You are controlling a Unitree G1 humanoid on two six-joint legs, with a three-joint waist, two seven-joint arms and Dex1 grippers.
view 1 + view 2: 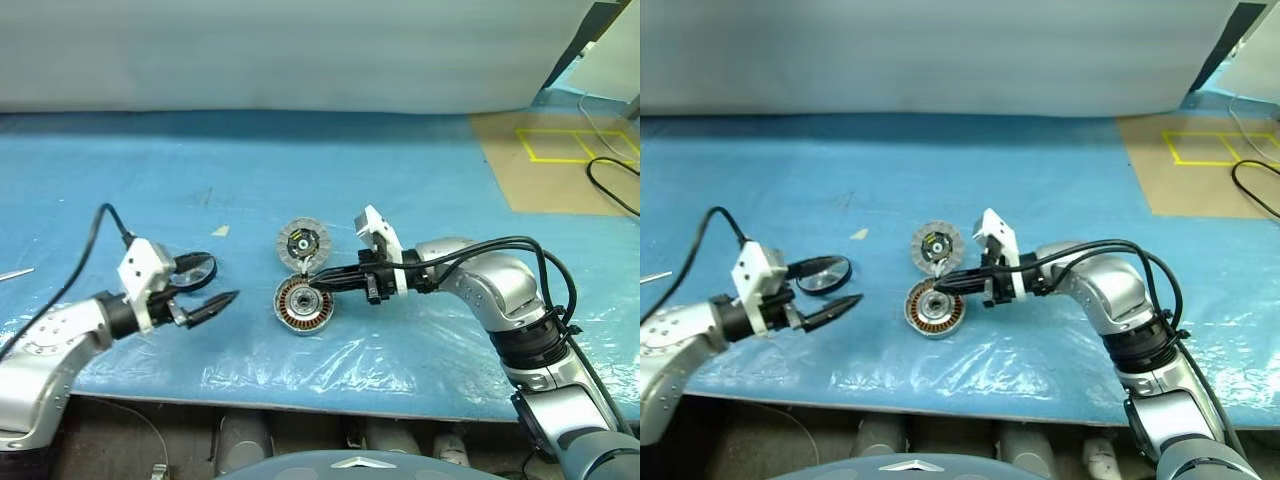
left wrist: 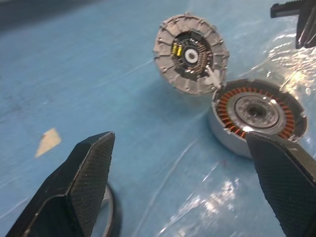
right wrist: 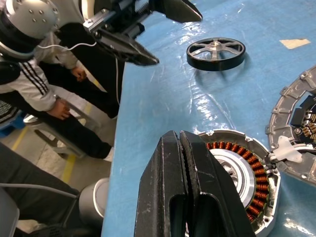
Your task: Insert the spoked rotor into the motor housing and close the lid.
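**benchwatcher:** ok so what's on the bench (image 1: pixel 420 180) right now? Blue cover over the whole top, with a wrinkly clear plastic sheet (image 1: pixel 330 365) along the near edge.

**rotorhead:** biggest task part is the motor housing (image 1: pixel 304 304), sitting open face up near the middle of the bench, copper windings ringed around a silvery hub. The lid (image 1: pixel 303 244) is flipped open at its 12 o'clock, touching the housing edge at a small white joint, segmented face up with a dark centre.

**benchwatcher:** and the spoked rotor?

**rotorhead:** spoked rotor (image 1: pixel 825 274) lies flat on the bench out at the housing's 9 o'clock, well apart from it. Dark rim, pale spokes. Nothing is holding it.

**benchwatcher:** arms?

**rotorhead:** left end effector (image 1: pixel 205 290) hangs just beside the rotor on the near side, fingers spread wide apart, empty. Right end effector (image 1: pixel 318 282) comes in from 3 o'clock, fingers pressed together with nothing between them, tip over the housing's far rim close to that joint. Can't tell if it's touching.

**benchwatcher:** anything else?

**rotorhead:** small tan scrap (image 1: pixel 219 231) on the cover at the rotor's 12 o'clock. In the right wrist view, a person in a striped sleeve (image 3: pixel 29 84) sits beyond the bench edge.
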